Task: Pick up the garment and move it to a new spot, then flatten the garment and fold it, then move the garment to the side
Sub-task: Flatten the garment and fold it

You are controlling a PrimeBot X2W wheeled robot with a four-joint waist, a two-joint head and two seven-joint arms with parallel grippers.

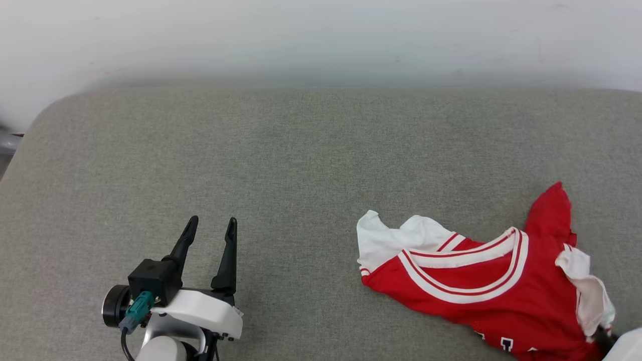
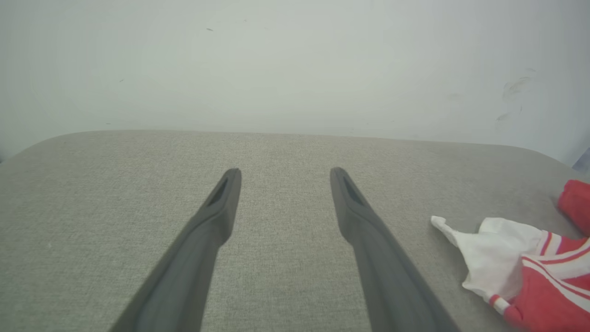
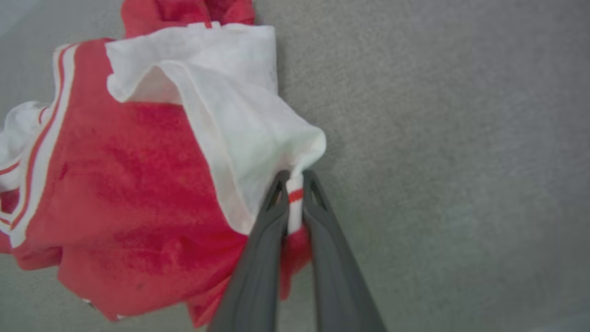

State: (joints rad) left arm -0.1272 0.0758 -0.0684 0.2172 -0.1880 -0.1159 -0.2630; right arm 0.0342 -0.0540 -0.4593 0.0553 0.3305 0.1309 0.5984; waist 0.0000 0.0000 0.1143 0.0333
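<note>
**Item 1. Right gripper** [image 3: 295,180], nearest the lens in the right wrist view, at 6 o'clock. Jaws drawn almost together and pinched on the striped cuff of a white sleeve [image 3: 239,120]. Its pale forearm [image 1: 627,347] sits at the head view's 5 o'clock corner.

**Item 2. Left gripper** [image 1: 212,221], head view, 7 o'clock. Fingers spread wide, nothing between them. It is poised over bare fabric and well apart from the shirt.

**Item 3. Garment** [image 1: 476,296], head view, 4 to 5 o'clock. Red jersey with white sleeves and striped collar. It is crumpled front-up, with a red tail standing up toward 2 o'clock and the near hem cut off by the frame edge. Most of it lies on the surface.

**Item 4. Grey padded surface** [image 1: 301,150], from centre out to 9 and 12 o'clock.

**Item 5. Pale wall** [image 1: 321,40], 12 o'clock, farthest.

**Step in hand:** judged to be the pick-up. The hold is made but the shirt is not yet raised.

**Next move calls for:** a lift high enough for the hanging body to clear the surface, then a carry toward open ground around 9 to 10 o'clock. A one-cuff hold will probably let the rest swing and bunch. The free gripper could take the opposite shoulder.
</note>
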